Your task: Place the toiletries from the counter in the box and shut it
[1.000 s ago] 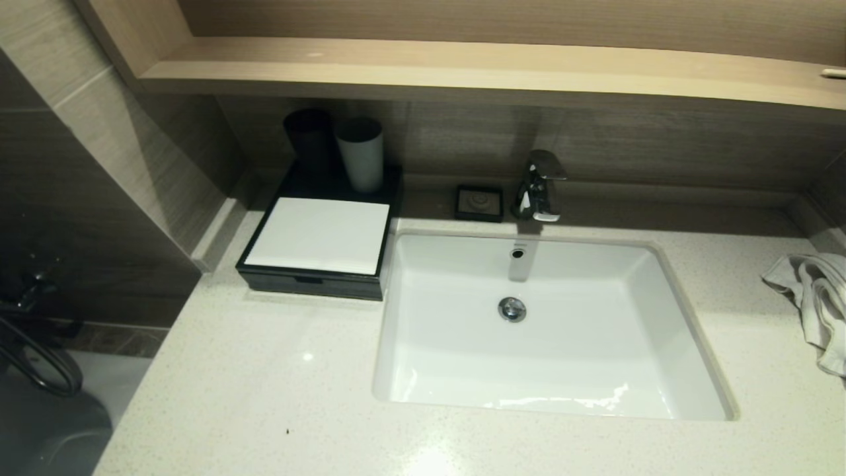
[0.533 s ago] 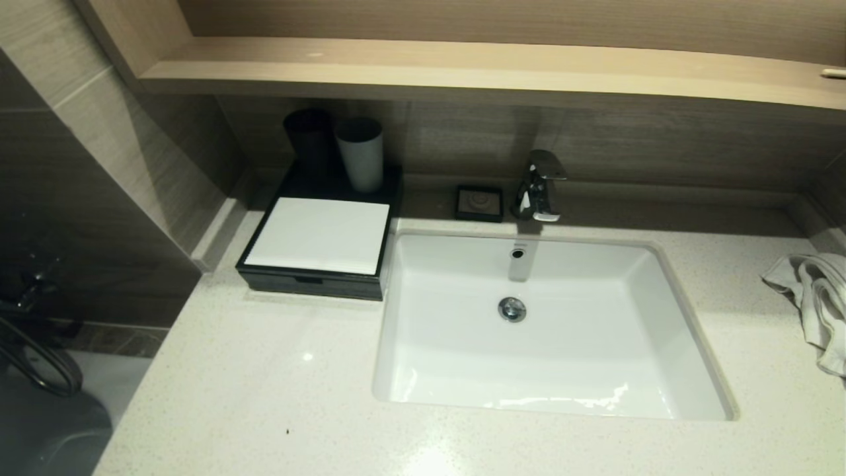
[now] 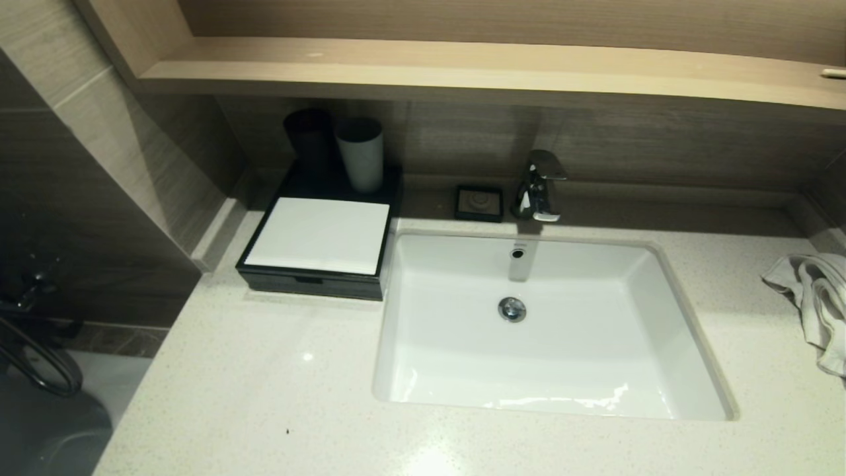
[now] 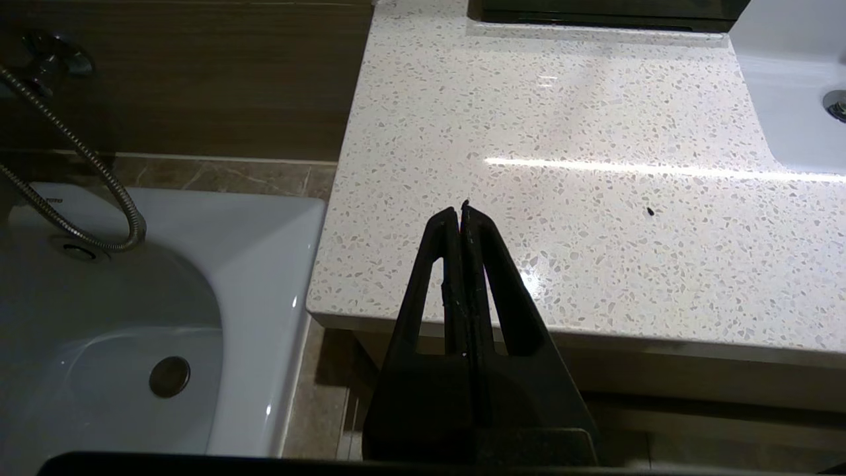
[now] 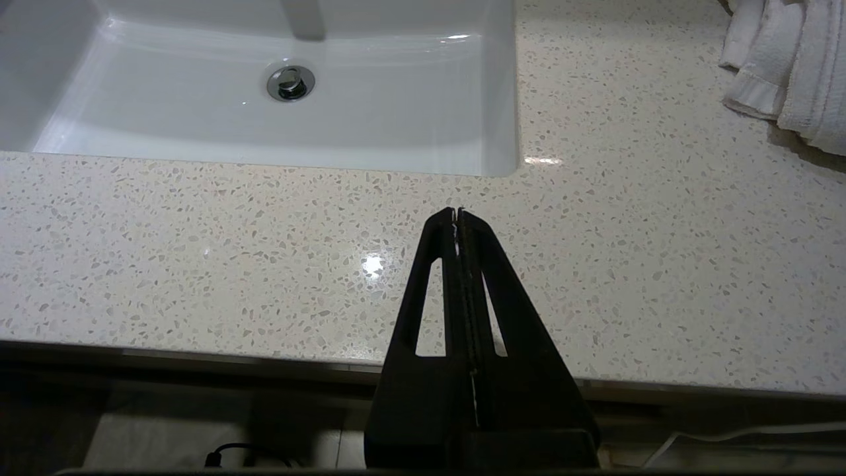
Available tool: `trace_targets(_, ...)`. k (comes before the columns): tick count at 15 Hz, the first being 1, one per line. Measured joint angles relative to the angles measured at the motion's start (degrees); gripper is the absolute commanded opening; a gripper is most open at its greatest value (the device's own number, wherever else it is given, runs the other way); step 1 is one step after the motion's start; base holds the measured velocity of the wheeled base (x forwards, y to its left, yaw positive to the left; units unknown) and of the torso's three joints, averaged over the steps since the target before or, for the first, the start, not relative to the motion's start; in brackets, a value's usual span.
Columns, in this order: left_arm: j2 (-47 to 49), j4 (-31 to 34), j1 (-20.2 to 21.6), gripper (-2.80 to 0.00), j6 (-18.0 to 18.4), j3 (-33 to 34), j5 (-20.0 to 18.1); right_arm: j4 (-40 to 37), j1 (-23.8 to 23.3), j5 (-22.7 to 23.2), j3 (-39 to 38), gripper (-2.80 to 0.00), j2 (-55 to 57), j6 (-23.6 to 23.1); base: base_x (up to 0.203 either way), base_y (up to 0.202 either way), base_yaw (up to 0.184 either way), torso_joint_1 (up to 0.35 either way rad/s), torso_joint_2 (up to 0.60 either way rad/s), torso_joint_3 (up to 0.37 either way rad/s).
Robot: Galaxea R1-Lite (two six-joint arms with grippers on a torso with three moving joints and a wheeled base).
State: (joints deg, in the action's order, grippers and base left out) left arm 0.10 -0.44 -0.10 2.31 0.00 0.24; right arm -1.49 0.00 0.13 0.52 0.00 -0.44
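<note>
Bathroom, hotel-style vanity. Pale speckled stone counter (image 3: 264, 396) fills lower frame, white rectangular sink basin (image 3: 562, 370) set into it at centre, chrome tap (image 3: 538, 185) behind it. Two cups (image 3: 360, 153) on low black box (image 3: 320, 244) at upper left, small black square dish (image 3: 479, 202) beside tap. White towel (image 3: 813, 304) crumpled at right edge. Light wooden shelf (image 3: 462, 69) across top. Left wrist view: white bathtub (image 4: 198, 277) with metal shower hose (image 4: 73, 172) beside counter end.

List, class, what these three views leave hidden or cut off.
- Inside of the box: head view, its drawer front is flush.
- Towel: cut by the frame edge in head and right wrist views.
- Toiletries: in no view.
- Left gripper, right gripper: absent from the head view.
</note>
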Motion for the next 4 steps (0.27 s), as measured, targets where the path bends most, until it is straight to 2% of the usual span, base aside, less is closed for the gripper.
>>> trace_targets(4,0.0,0.0,0.0,-2.8,0.0,0.0,0.0,0.0,0.0,-0.1,0.0,-2.8,0.0,-0.1,0.0,0.0,0.0,0.0,0.0,0.0)
